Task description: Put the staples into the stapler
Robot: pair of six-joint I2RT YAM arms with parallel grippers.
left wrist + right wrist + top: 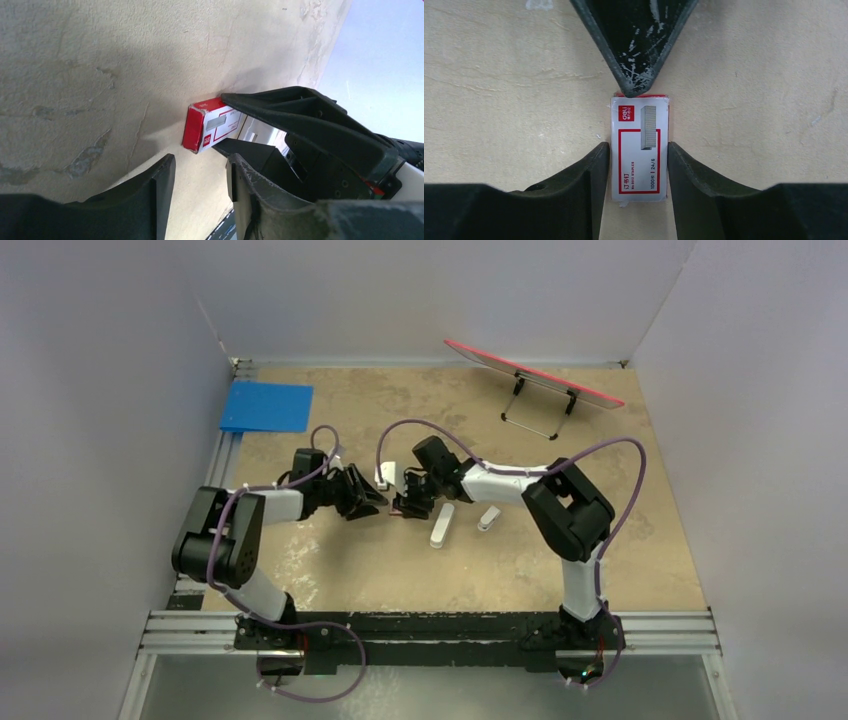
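Box of staples [640, 145] is gripped by the right hand [638, 155], long side running along its fingers. Left hand [200, 164], open, is right at the far end.

one staple box [639, 147], one stapler [442, 525], one white piece [488, 518]

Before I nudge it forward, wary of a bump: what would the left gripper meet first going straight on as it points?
Most likely the staple box just ahead, clamped by the right gripper; the gap is unclear.
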